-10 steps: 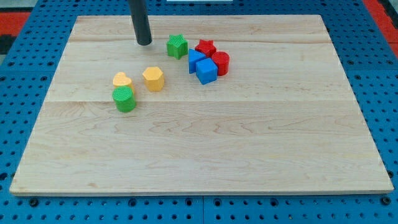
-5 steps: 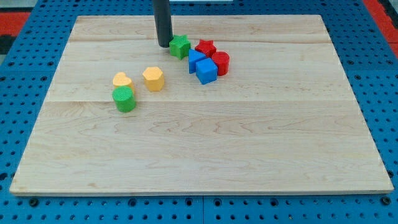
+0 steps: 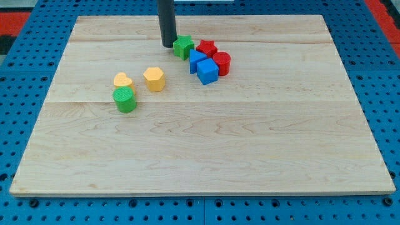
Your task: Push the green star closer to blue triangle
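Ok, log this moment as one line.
tip: view's left of green star, touching | green star: beside blue triangle | blue cube, red star adjacent

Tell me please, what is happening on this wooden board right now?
A robot arm's dark rod is pushing blocks on the light wooden board. My tip is against the view's left side of the small green star block, pressing it toward the blue triangle block, which sits in a cluster with a blue cube, a red star and a red cylinder. The green star looks almost touching the blue triangle.
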Motion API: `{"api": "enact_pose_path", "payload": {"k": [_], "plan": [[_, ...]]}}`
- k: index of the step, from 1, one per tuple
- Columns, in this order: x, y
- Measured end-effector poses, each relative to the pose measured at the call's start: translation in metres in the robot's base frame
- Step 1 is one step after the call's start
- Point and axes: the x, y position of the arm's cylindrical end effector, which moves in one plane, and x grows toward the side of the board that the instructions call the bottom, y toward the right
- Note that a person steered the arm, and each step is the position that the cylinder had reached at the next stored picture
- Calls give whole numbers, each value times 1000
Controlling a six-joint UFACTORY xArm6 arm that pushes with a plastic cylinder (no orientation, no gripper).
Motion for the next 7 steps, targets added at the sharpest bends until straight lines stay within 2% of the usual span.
{"api": "enact_pose_path", "payload": {"k": [2, 4, 6, 7], "plan": [[-1, 2], [-37, -12], [-32, 40], [-29, 44]]}}
